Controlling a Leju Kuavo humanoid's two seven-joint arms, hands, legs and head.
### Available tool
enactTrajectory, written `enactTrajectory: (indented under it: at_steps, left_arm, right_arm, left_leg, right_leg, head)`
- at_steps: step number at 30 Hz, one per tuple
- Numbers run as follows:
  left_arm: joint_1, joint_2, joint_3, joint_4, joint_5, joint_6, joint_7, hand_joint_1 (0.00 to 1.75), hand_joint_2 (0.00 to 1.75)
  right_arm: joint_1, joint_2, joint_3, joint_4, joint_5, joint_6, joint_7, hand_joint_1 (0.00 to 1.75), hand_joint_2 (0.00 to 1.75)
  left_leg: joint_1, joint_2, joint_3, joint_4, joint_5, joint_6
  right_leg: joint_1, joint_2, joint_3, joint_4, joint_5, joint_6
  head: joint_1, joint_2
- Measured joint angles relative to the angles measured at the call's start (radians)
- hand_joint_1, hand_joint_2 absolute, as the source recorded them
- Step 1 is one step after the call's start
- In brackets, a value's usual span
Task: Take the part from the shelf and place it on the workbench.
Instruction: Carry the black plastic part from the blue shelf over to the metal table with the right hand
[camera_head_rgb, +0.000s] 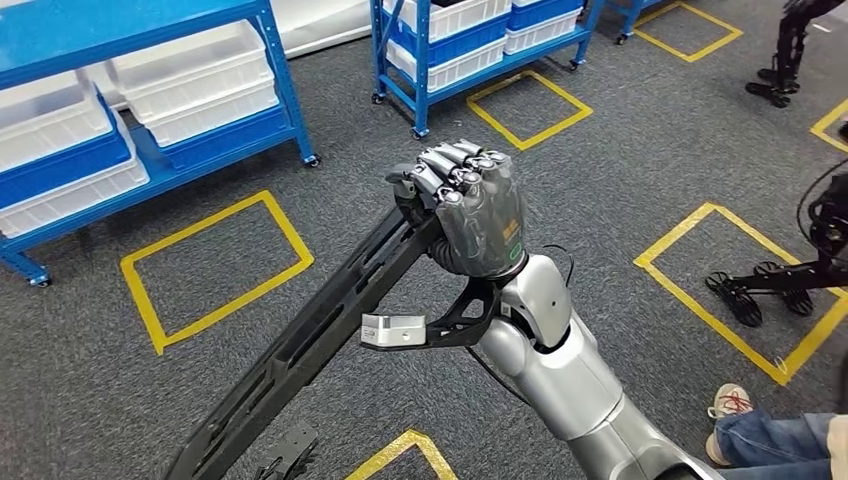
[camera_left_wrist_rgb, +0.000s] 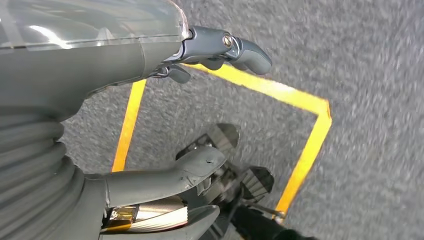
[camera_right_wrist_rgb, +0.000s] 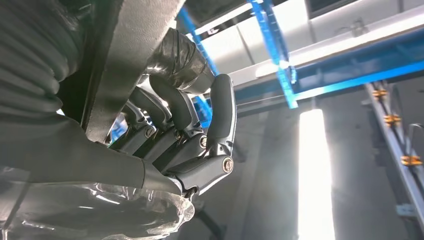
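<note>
Mostly black part (camera_head_rgb: 300, 350), long (slotted), hand-held (camera_head_rgb: 470, 205)

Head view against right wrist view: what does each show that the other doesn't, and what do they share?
Head view alone: a long stretch of the black part slanting down over grey carpet, yellow floor squares, white bins on the racks, and a person's shoe.

Right wrist view alone: the inner side of the fingers curled around the part, and bright ceiling lights above.

Both: the right hand gripping the part, and the blue shelf frames.
</note>
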Motion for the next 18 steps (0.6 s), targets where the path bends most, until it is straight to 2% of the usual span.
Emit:
enactTrajectory:
  at_steps: [1, 2, 4, 6, 8, 9, 11, 12, 14, 15, 16, 17, 18]
  left_arm:
    - [0.000, 0.000, 0.000, 0.000, 0.000, 0.000, 0.000, 0.00, 1.75]
    - [0.000, 0.000, 0.000, 0.000, 0.000, -0.001, 0.000, 0.00, 1.75]
    - [-0.001, 0.000, 0.000, 0.000, -0.001, -0.004, 0.000, 0.00, 1.75]
    - [0.000, 0.001, 0.000, 0.000, -0.001, -0.006, 0.000, 0.00, 1.75]
    - [0.000, 0.002, 0.000, 0.000, -0.002, -0.007, 0.000, 0.00, 1.75]
    - [-0.001, 0.003, 0.000, 0.000, -0.002, -0.006, -0.001, 0.00, 1.75]
    - [-0.003, 0.004, -0.001, 0.000, -0.001, -0.001, -0.006, 0.00, 1.75]
    - [-0.003, 0.004, -0.001, 0.000, -0.001, 0.002, -0.009, 0.00, 1.75]
    - [0.002, 0.004, -0.001, 0.000, 0.000, 0.009, -0.015, 0.00, 1.75]
    - [0.004, 0.004, -0.001, 0.000, 0.000, 0.012, -0.017, 0.00, 1.75]
    - [0.005, 0.004, -0.001, 0.000, 0.000, 0.014, -0.018, 0.00, 1.75]
    - [0.005, 0.004, -0.001, 0.000, 0.000, 0.018, -0.019, 0.00, 1.75]
    - [0.004, 0.004, -0.001, 0.000, 0.000, 0.021, -0.020, 0.00, 1.75]
  right_arm:
    - [0.000, -0.002, 0.000, 0.000, 0.000, 0.001, 0.000, 1.75, 1.75]
    - [0.000, -0.003, 0.000, 0.000, 0.001, 0.001, 0.000, 1.75, 1.75]
    - [-0.001, -0.003, 0.000, -0.001, 0.001, 0.002, 0.000, 1.75, 1.75]
    - [-0.002, -0.004, 0.000, -0.002, 0.002, 0.003, 0.002, 1.75, 1.75]
    - [-0.001, -0.004, 0.000, -0.003, 0.002, 0.003, 0.002, 1.75, 1.75]
    - [-0.002, -0.005, 0.000, -0.003, 0.002, 0.003, 0.002, 1.75, 1.75]
    - [-0.004, -0.006, 0.000, -0.004, 0.002, 0.003, 0.002, 1.75, 1.75]
    - [-0.004, -0.007, 0.000, -0.005, 0.002, 0.003, 0.002, 1.75, 1.75]
    - [-0.002, -0.007, 0.000, -0.006, 0.002, 0.004, 0.002, 1.75, 1.75]
    - [0.000, -0.008, 0.000, -0.006, 0.002, 0.004, 0.002, 1.75, 1.75]
    - [0.002, -0.008, 0.000, -0.006, 0.002, 0.003, 0.002, 1.75, 1.75]
    - [0.002, -0.009, 0.000, -0.006, 0.002, 0.003, 0.002, 1.75, 1.75]
    - [0.003, -0.009, 0.000, -0.007, 0.002, 0.003, 0.003, 1.75, 1.75]
  left_leg:
    - [0.001, 0.013, 0.000, 0.002, -0.002, -0.002]
    - [0.002, 0.025, 0.001, 0.005, -0.005, -0.006]
    - [0.001, 0.045, 0.001, 0.016, -0.015, -0.017]
    - [-0.003, 0.062, 0.002, 0.024, -0.023, -0.030]
    - [-0.002, 0.079, 0.007, 0.024, -0.028, -0.041]
    - [0.002, 0.073, 0.008, 0.030, -0.036, -0.047]
    - [0.007, 0.032, -0.014, 0.086, -0.076, -0.055]
    - [0.009, 0.005, -0.039, 0.142, -0.107, -0.056]
    - [0.009, -0.021, -0.101, 0.266, -0.155, -0.054]
    - [0.009, -0.025, -0.119, 0.297, -0.156, -0.051]
    - [0.008, -0.028, -0.122, 0.293, -0.139, -0.048]
    - [0.008, -0.032, -0.105, 0.252, -0.106, -0.042]
    - [0.007, -0.044, -0.078, 0.187, -0.067, -0.036]
  right_leg:
    - [-0.004, -0.006, 0.015, -0.028, 0.023, 0.004]
    - [-0.007, -0.016, 0.046, -0.085, 0.055, 0.007]
    - [-0.005, -0.056, 0.110, -0.207, 0.098, 0.006]
    - [0.002, -0.071, 0.131, -0.251, 0.102, -0.006]
    - [0.006, -0.047, 0.129, -0.250, 0.104, -0.020]
    - [0.005, -0.036, 0.131, -0.252, 0.105, -0.026]
    - [0.003, -0.016, 0.134, -0.256, 0.108, -0.039]
    - [0.003, -0.005, 0.134, -0.256, 0.108, -0.043]
    - [0.007, 0.019, 0.134, -0.255, 0.109, -0.049]
    - [0.009, 0.033, 0.134, -0.255, 0.109, -0.050]
    - [0.011, 0.048, 0.135, -0.254, 0.109, -0.050]
    - [0.012, 0.062, 0.135, -0.252, 0.109, -0.050]
    - [0.012, 0.076, 0.136, -0.251, 0.109, -0.050]
  head:
    - [0.000, 0.000]
    - [0.000, 0.000]
    - [0.000, 0.000]
    - [0.000, 0.000]
    - [-0.001, 0.000]
    - [-0.001, 0.000]
    - [-0.001, 0.000]
    - [-0.001, 0.000]
    - [-0.001, 0.000]
    - [-0.001, 0.000]
    - [-0.001, 0.000]
    - [-0.001, 0.000]
    - [-0.001, 0.000]
